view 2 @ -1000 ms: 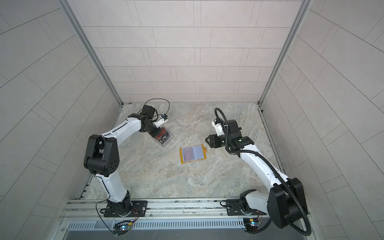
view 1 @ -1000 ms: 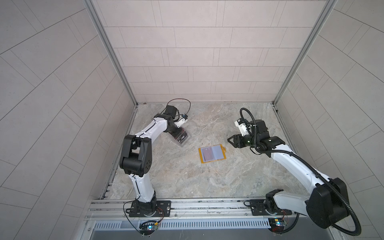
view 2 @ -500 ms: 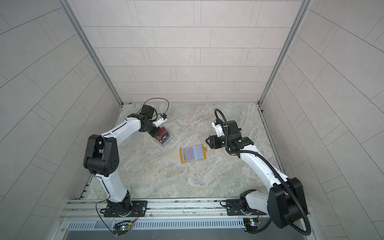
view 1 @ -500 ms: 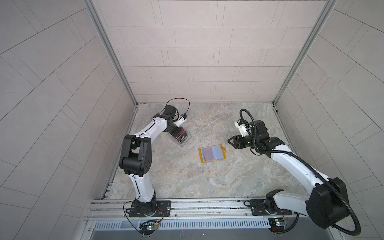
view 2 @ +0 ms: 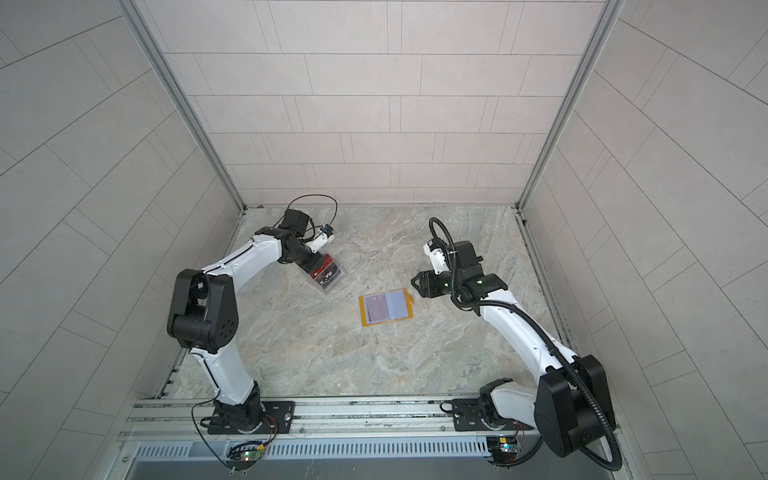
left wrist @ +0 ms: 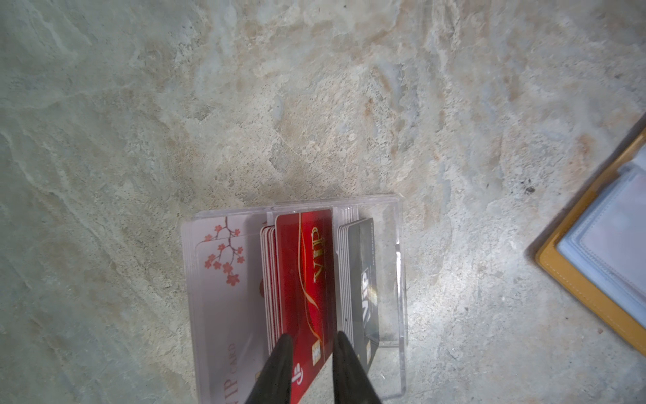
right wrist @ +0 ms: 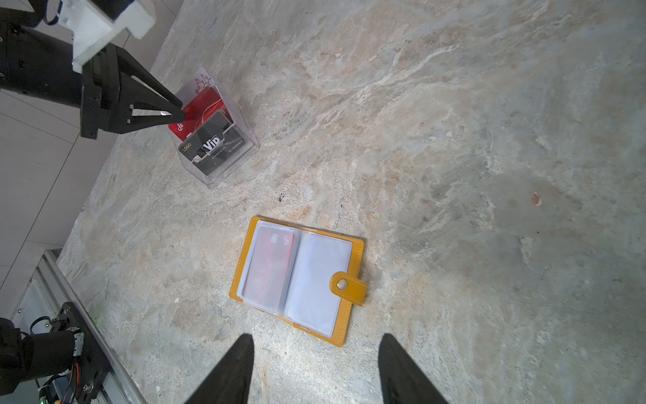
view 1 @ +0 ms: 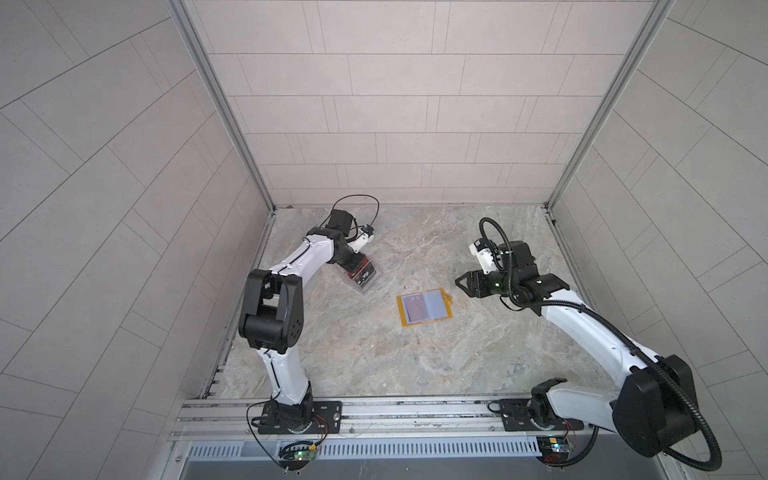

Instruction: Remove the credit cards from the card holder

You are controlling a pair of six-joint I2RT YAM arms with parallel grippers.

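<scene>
Mustard-yellow booklet card holder (view 1: 424, 309) lies open and flat at mid-table on the marbled stone-look tabletop (view 1: 374, 353), snap tab to the right. One red card (right wrist: 269, 266) sits in its left clear sleeve. Far left stands a clear plastic box (left wrist: 388, 280) holding whitish blossom-print, red and black cards. Left gripper (left wrist: 313, 337) is over the box, fingers parted, and a red gold-lettered VIP card (left wrist: 304, 266) stands between them; contact unclear. Right gripper (right wrist: 316, 337) is just right of the holder, fingers spread wide, empty.
</scene>
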